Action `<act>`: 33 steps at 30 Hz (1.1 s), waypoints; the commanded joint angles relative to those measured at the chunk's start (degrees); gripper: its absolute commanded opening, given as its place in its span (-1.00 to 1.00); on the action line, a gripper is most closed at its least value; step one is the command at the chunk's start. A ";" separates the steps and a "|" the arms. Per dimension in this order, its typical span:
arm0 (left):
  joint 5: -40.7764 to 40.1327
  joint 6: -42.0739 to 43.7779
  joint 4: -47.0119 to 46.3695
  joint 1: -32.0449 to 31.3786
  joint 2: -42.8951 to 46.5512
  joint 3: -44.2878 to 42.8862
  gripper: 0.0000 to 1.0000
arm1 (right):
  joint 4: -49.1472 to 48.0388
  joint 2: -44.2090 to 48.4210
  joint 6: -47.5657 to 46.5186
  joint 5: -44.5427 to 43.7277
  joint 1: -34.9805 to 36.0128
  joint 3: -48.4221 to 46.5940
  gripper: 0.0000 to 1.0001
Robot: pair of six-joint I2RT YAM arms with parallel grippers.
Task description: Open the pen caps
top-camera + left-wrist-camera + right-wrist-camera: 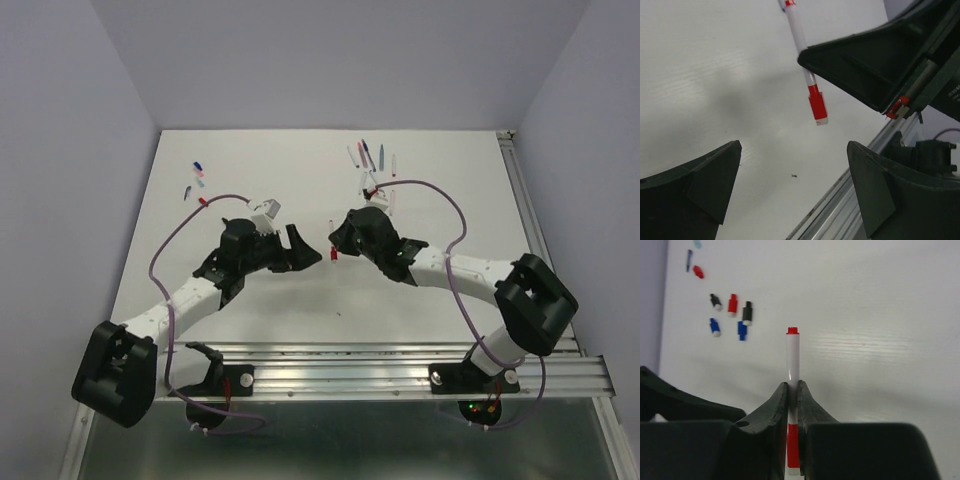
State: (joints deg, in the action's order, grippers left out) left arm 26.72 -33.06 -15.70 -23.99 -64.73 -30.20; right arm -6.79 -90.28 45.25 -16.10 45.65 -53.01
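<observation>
Your right jaws are pinching a slim white plastic pen [792, 360], its stubby red plastic cap [817, 106] still on. Your left jaws are standing spread beside it, and several loose coloured plastic caps [732, 304] are lying beyond the jaws, likely finished.

Pen [332, 250] in right hand [337, 240]

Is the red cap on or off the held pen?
On: the red cap sits on the end of the pen, which the right hand grips.

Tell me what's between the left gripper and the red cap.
Nothing: the left wrist view shows only bare table between the left gripper and the red cap.
</observation>
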 commanded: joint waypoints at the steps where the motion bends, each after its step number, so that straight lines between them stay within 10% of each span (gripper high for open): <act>1: 5.27 -1.30 -11.17 -5.35 1.62 2.86 0.97 | -10.69 4.13 9.14 3.00 2.42 4.75 -0.96; 12: 0.97 -3.77 -13.21 -11.08 -0.31 2.42 0.46 | -15.89 10.04 14.42 0.19 6.56 9.24 -0.95; 21: -0.70 -5.17 -13.21 -12.05 1.01 2.60 -1.00 | -15.36 10.04 13.73 0.63 6.73 9.42 -0.88; 25: -1.84 -5.70 -13.30 -12.40 1.97 3.04 -1.00 | -12.38 8.81 10.83 2.38 6.82 7.06 -0.50; 33: -2.73 -6.93 -13.30 -13.37 2.41 3.48 -1.00 | -13.25 5.38 8.63 2.92 6.91 5.47 -0.63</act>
State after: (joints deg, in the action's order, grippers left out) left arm 23.59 -39.51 -24.16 -36.64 -64.58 -26.70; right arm -20.29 -83.22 56.58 -13.02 51.96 -44.45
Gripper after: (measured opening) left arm 0.226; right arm 0.218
